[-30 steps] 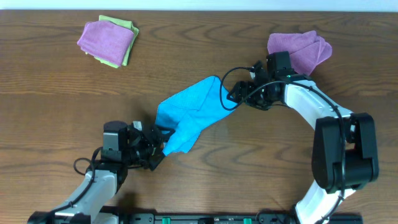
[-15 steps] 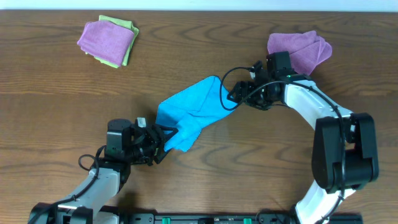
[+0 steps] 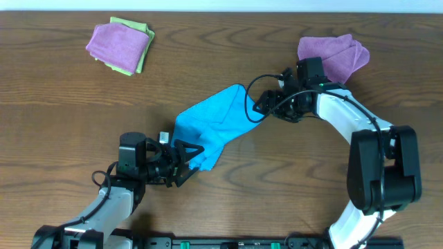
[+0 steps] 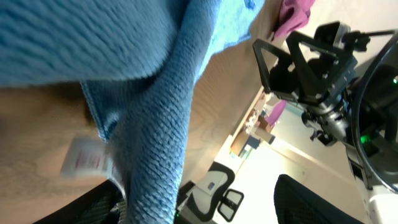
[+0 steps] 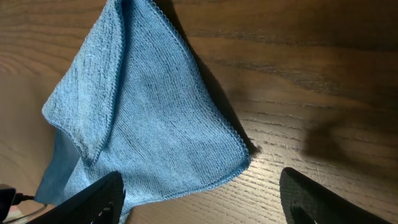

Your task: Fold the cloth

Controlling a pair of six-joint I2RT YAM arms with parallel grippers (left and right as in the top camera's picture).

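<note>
The sky-blue cloth (image 3: 211,128) lies crumpled in a diagonal strip on the wooden table (image 3: 62,117). My left gripper (image 3: 190,162) is open at its lower end. In the left wrist view a hanging fold of the cloth (image 4: 155,124) and its white tag (image 4: 84,158) sit between my left gripper's (image 4: 199,205) spread fingers, close to the left one. My right gripper (image 3: 257,105) is open at the cloth's upper right end. In the right wrist view the cloth's corner (image 5: 155,124) lies flat just ahead of my right gripper's (image 5: 205,199) wide-apart fingers.
A folded purple cloth (image 3: 118,41) lies on a lime-green cloth (image 3: 142,57) at the back left. Another purple cloth (image 3: 336,55) lies at the back right, just behind my right arm (image 3: 346,117).
My left gripper has moved right, so its open fingers now reach around the cloth's lower end. The right arm and the upper part of the cloth have not moved.
</note>
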